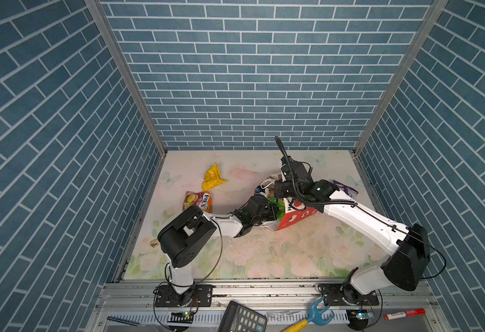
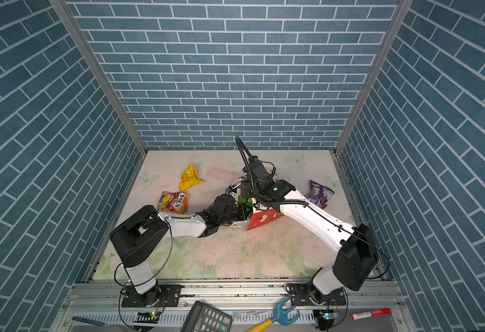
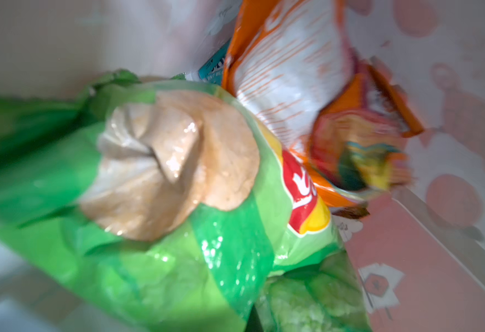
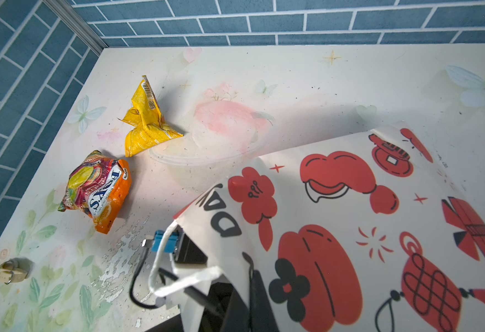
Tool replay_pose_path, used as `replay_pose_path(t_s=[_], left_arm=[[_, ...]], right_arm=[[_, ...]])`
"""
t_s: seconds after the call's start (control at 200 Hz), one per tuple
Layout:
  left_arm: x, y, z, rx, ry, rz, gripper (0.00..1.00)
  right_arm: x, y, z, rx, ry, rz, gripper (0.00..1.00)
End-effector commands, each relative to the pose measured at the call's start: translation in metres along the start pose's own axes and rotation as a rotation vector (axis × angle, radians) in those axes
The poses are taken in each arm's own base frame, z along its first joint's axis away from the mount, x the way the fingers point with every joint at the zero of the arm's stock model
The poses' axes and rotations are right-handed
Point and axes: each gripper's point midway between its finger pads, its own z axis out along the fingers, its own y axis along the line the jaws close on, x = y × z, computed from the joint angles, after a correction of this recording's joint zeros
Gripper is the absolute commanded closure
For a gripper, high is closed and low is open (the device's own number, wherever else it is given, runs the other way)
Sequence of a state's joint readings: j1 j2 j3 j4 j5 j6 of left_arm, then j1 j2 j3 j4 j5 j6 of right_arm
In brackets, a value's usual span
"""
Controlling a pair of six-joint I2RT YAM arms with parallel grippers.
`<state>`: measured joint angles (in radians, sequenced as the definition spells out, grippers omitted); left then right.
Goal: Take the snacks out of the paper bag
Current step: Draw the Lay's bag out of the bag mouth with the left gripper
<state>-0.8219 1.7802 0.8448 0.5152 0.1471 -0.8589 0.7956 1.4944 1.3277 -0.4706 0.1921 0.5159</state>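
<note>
Packet point(image 3: 211, 67), prob. teal, in bag point(image 3: 451, 258) — L-wrist only.

The left gripper point(image 1: 268, 212) has its fingertips buried in the paper bag point(image 1: 296, 216), out of sight from above. Right against it, the green packet point(image 3: 178, 258) is smeared and cut off by the wrist view's edge. Beyond it, a teal packet point(image 3: 212, 67) shows only a corner behind the orange packet point(image 3: 287, 72). The tips of the right gripper point(image 4: 235, 301) are closed at the bag's rim.

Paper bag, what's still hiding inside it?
Inside the paper bag lie a green chips packet, an orange packet and a teal packet's edge. Anything underneath them is covered.
</note>
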Motion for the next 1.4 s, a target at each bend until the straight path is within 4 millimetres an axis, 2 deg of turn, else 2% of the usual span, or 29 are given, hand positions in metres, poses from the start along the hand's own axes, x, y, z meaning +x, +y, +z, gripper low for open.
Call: replay_pose_path(t_s=[0.0, 0.405, 0.735, 0.83, 0.895, 1.065, 1.185, 1.39], left_arm=[[-0.02, -0.001, -0.018, -0.025, -0.068, 0.044, 1.0], [-0.027, -0.002, -0.049, -0.079, -0.081, 0.121, 1.0], [-0.023, 0.008, -0.068, -0.133, -0.075, 0.144, 1.0], [-0.022, 0.008, -0.07, -0.136, -0.07, 0.161, 0.89], [-0.021, 0.011, -0.071, -0.153, -0.064, 0.173, 0.75], [-0.018, 0.018, -0.072, -0.171, -0.053, 0.182, 0.58], [-0.013, 0.022, -0.069, -0.177, -0.028, 0.182, 0.42], [-0.008, 0.027, -0.064, -0.175, 0.002, 0.162, 0.36]], right_arm=[[-0.005, -0.007, -0.007, 0.028, -0.028, 0.005, 1.0], [-0.007, -0.007, -0.006, 0.032, -0.033, 0.004, 1.0], [-0.006, -0.005, -0.005, 0.019, -0.033, 0.008, 1.0], [-0.006, -0.004, -0.005, 0.013, -0.031, 0.009, 1.0], [-0.004, -0.004, -0.004, 0.011, -0.028, 0.009, 1.0], [-0.003, -0.004, -0.003, 0.009, -0.027, 0.011, 1.0], [-0.004, -0.003, -0.004, 0.003, -0.029, 0.013, 1.0], [-0.002, -0.003, -0.003, 0.001, -0.024, 0.014, 1.0]])
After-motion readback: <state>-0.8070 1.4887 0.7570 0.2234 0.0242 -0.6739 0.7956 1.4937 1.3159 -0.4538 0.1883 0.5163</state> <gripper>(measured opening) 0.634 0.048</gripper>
